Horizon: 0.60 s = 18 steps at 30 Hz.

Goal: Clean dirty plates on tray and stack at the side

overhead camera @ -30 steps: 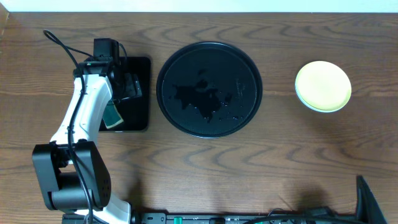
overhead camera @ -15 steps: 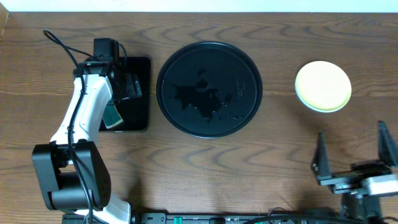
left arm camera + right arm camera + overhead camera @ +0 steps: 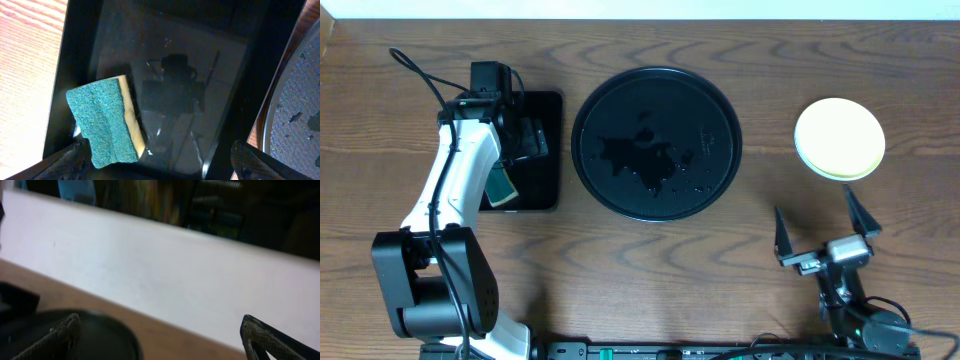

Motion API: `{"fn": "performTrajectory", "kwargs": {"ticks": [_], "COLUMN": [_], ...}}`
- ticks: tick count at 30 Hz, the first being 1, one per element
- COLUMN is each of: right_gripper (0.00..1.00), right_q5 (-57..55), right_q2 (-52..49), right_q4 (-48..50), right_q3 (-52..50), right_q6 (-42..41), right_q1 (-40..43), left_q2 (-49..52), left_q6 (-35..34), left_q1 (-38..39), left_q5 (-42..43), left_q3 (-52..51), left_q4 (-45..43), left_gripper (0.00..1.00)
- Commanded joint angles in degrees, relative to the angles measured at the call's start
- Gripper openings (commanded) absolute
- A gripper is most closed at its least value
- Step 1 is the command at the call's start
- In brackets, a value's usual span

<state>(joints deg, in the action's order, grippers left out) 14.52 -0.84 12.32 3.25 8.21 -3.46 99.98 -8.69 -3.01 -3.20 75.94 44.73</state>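
The large round black tray point(image 3: 656, 143) sits mid-table, wet with streaks and droplets, and no plate lies on it. It also shows in the right wrist view point(image 3: 100, 340) and at the edge of the left wrist view point(image 3: 300, 100). A pale yellow plate point(image 3: 839, 138) tops a stack at the right; the plates under it are hidden. My left gripper point(image 3: 527, 140) point(image 3: 160, 162) is open over the small rectangular tray, holding nothing. My right gripper point(image 3: 815, 205) point(image 3: 160, 342) is open and empty, just in front of the plate stack.
A green-and-yellow sponge point(image 3: 106, 120) point(image 3: 500, 186) lies in the rectangular black tray point(image 3: 545, 180) at the left, near my left finger. A white wall point(image 3: 175, 270) runs along the table's far edge.
My right arm has come into view from the bottom right and moved left and toward the plate stack, jaws open. The left arm has not moved.
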Motion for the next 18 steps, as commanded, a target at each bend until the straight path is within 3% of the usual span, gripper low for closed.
{"fn": "performTrajectory", "kwargs": {"ticks": [1,7,12,18], "right_gripper": [0.99,0.99,0.99,0.99], "right_q5": [-2.19,-10.99,-11.19,-11.32], "right_q2": [0.59,0.59,0.59,0.57], "right_q4": [0.92,-4.9,-16.81,-16.39], "right_q3": [-1.99,-2.97,-2.97,-2.95], "right_q6": [-0.28,-3.41,-3.45,-3.43], "right_q1": [0.76,-0.48,-0.83,-0.68], "left_q2": [0.11,0.11,0.11,0.11], "left_q6": [0.55,0.55,0.55,0.55], "left_q1": [-0.35,-0.35,-0.35,-0.35], "left_q5": [-0.5,-0.5,-0.5,-0.5], "left_q3": [0.07,0.07,0.07,0.07], "left_q4": [0.11,0.11,0.11,0.11], "left_gripper": [0.89,0.89,0.89,0.89]}}
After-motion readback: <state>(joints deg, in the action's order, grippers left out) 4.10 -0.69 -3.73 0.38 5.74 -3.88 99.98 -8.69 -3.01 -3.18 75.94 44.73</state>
